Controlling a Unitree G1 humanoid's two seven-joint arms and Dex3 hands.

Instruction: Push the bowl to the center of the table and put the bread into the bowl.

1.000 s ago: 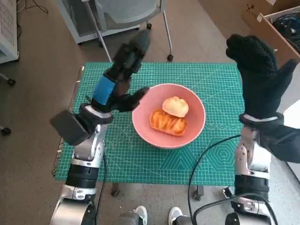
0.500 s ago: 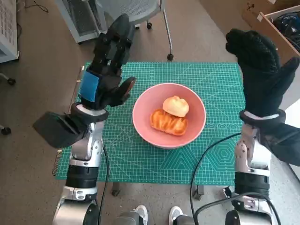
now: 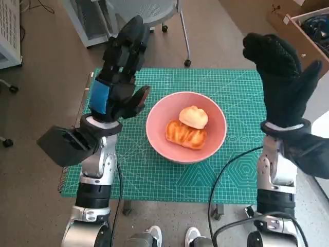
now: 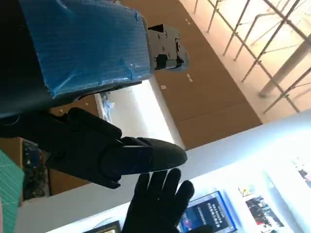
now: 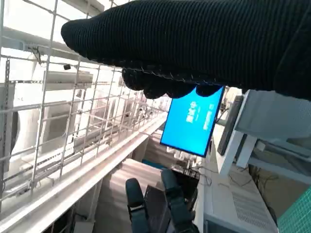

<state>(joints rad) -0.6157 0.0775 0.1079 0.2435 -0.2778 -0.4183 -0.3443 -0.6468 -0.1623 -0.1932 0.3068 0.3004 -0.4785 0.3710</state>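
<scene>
Both robot hands, left (image 3: 119, 77) and right (image 3: 280, 82), hang raised, fingers apart and empty, so with bread (image 3: 186, 127) in the centred bowl (image 3: 159, 136), the task looks finished.

Green mat (image 3: 154, 177) bare all round the pink bowl (image 3: 216, 135), bread (image 3: 185, 134) filling the bowl's middle, office chair (image 3: 149, 13) beyond it

Smooth pink bowl (image 3: 186, 127), glazed golden bread (image 3: 185, 134) inside; matt gridded mat (image 3: 154, 175) beneath, rough knitted right hand (image 3: 281, 85) beside.
</scene>
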